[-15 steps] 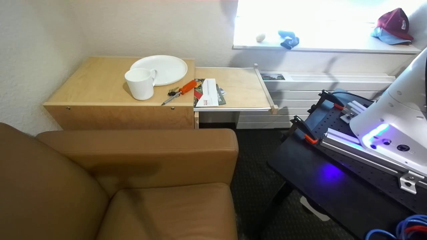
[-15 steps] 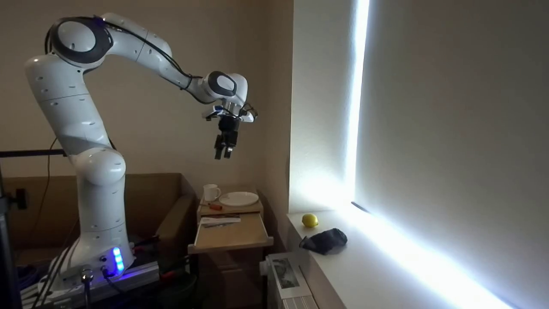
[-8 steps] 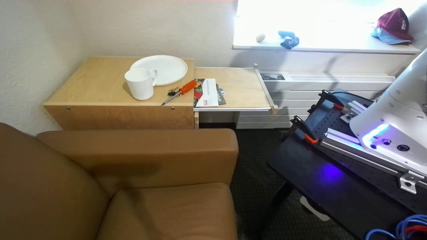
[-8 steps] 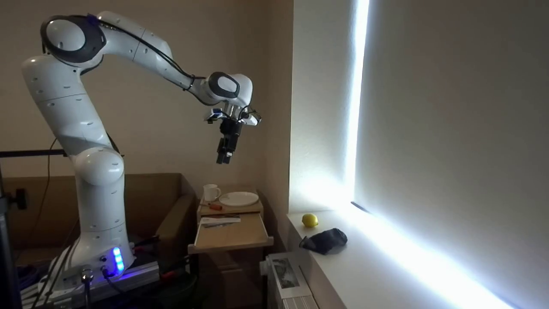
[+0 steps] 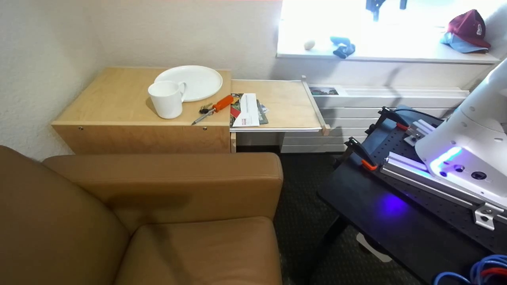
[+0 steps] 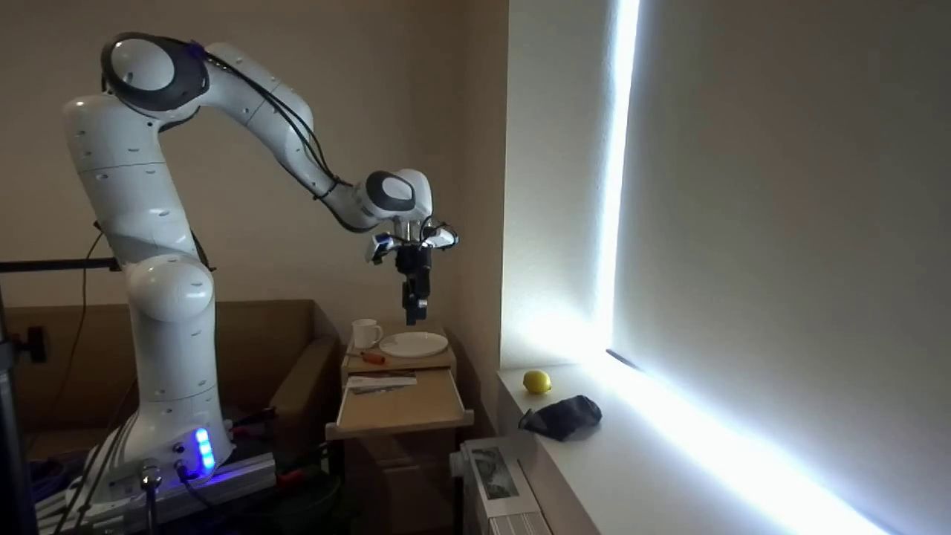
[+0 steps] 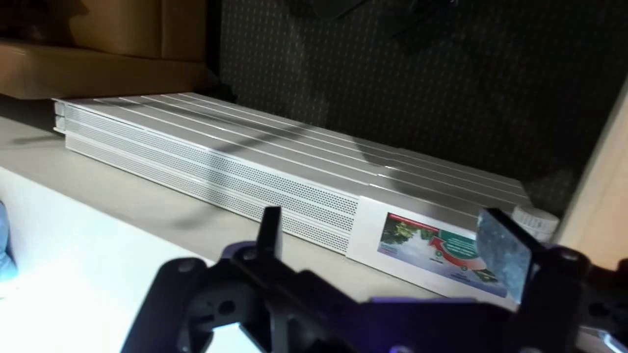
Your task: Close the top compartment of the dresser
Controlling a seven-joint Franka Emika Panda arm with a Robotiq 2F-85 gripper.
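Observation:
The top compartment (image 5: 291,105) is a drawer pulled far out of the dresser (image 5: 126,95), with a tan floor and a pale front panel (image 5: 315,106). Papers (image 5: 247,111) lie at its inner end. The drawer (image 6: 405,409) and the dresser top (image 6: 438,362) also show in an exterior view. My gripper (image 6: 416,321) hangs in the air above the drawer's level, apart from it, pointing down. Its fingertips show at the top of an exterior view (image 5: 388,10). In the wrist view my gripper (image 7: 387,240) is open and empty. Pale wood (image 7: 601,215), likely the drawer, shows at the right edge.
A white mug (image 5: 166,101), a plate (image 5: 198,83) and an orange screwdriver (image 5: 222,103) stand on the dresser. A radiator (image 5: 392,103) runs along the wall below the windowsill (image 6: 572,461). A brown armchair (image 5: 166,170) adjoins the dresser.
My gripper has moved down and a little to the right in an exterior view, and its fingertips have come into sight at the top of an exterior view. The drawer has not moved.

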